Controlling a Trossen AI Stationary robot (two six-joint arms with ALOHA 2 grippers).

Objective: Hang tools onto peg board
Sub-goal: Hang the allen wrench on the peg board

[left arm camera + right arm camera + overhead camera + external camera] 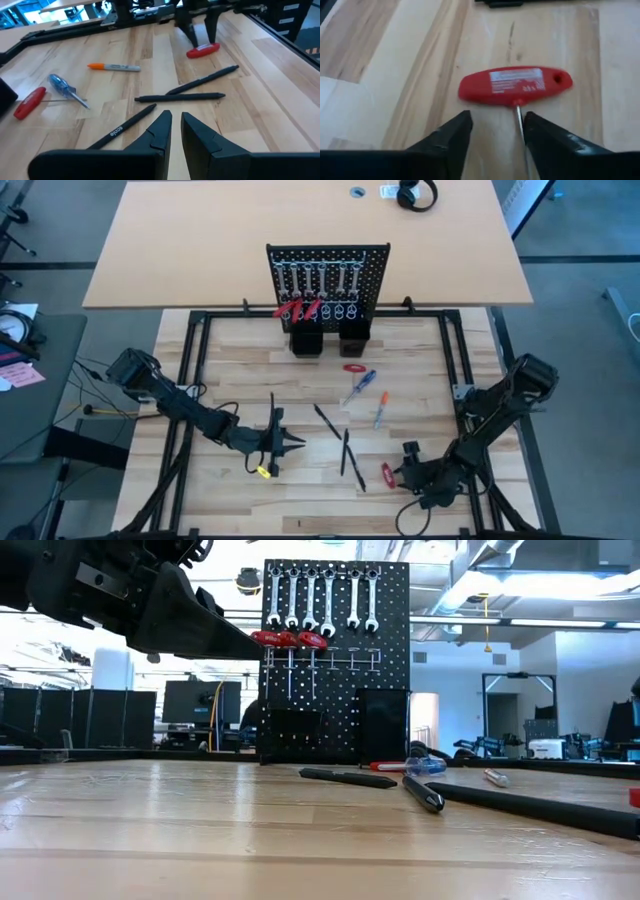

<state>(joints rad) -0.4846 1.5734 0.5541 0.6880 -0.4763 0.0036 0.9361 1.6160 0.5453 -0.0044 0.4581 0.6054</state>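
Right gripper (494, 131) astride red T-handle key (515, 85), jaws seemingly parted.

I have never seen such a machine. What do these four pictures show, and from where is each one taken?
It is a robot with two dark arms at a wooden table; each arm ends in a two-finger gripper. One picture looks down from above, one looks level across the table top, and two come from cameras on the arms' wrists.

At the far side stands the peg board, with silver wrenches already hanging on it. Still on the table lie a blue-handled screwdriver, an orange-capped marker, thin black sticks and a red T-handled tool.

The left gripper is open and holds nothing. The right gripper is open just before the red T-handled tool, its fingers either side of the thin shaft.
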